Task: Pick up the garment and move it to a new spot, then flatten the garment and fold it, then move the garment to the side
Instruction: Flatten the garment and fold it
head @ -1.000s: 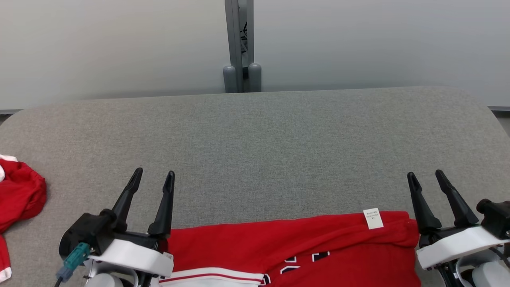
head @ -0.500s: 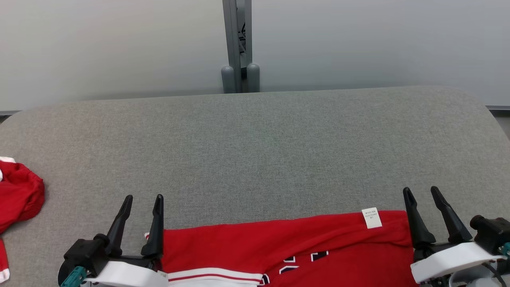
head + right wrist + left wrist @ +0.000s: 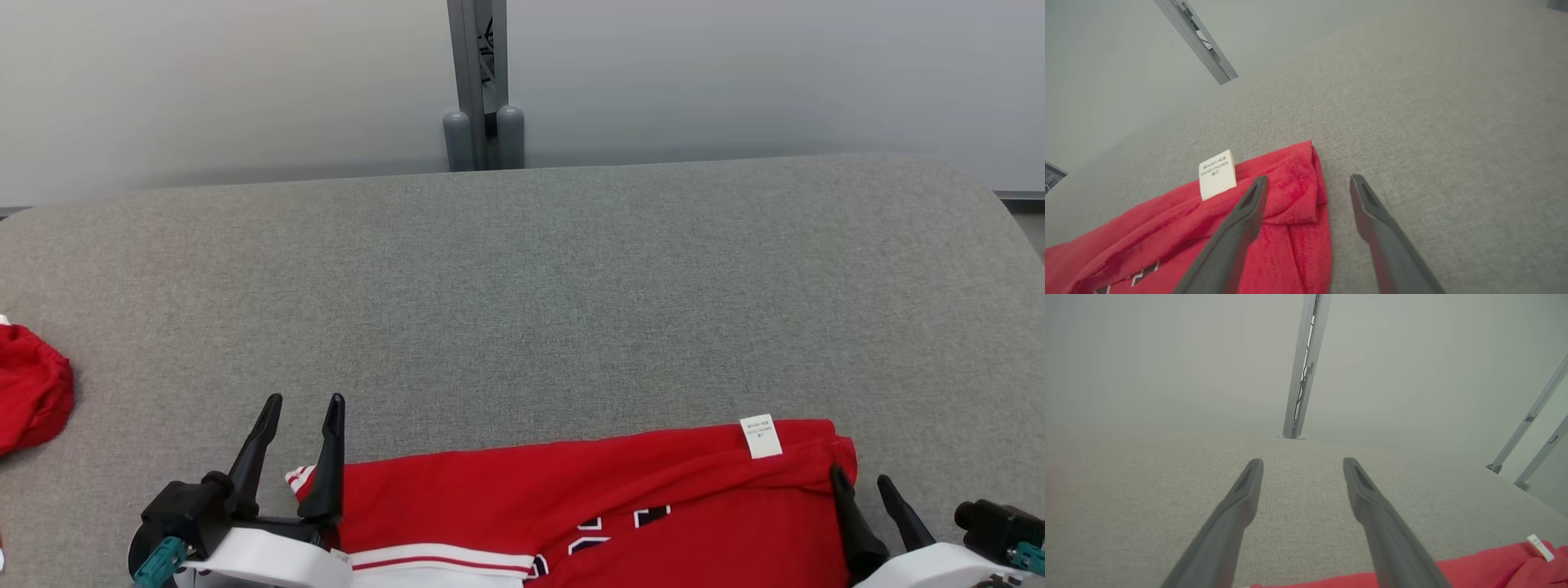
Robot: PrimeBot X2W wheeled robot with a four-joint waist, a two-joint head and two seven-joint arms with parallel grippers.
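The left end effector point(image 3: 304, 402) sits at the lower left of the head view, its two dark fingers spread apart and pointing forward. The right end effector point(image 3: 859, 477) sits lower at the lower right, fingers likewise parted.

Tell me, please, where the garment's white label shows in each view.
Head view: label lower right, on the far edge of the garment.
Left wrist view: label in the bottom right corner.
Right wrist view: label left of centre.
Shared landmark: the grey post behind the table.
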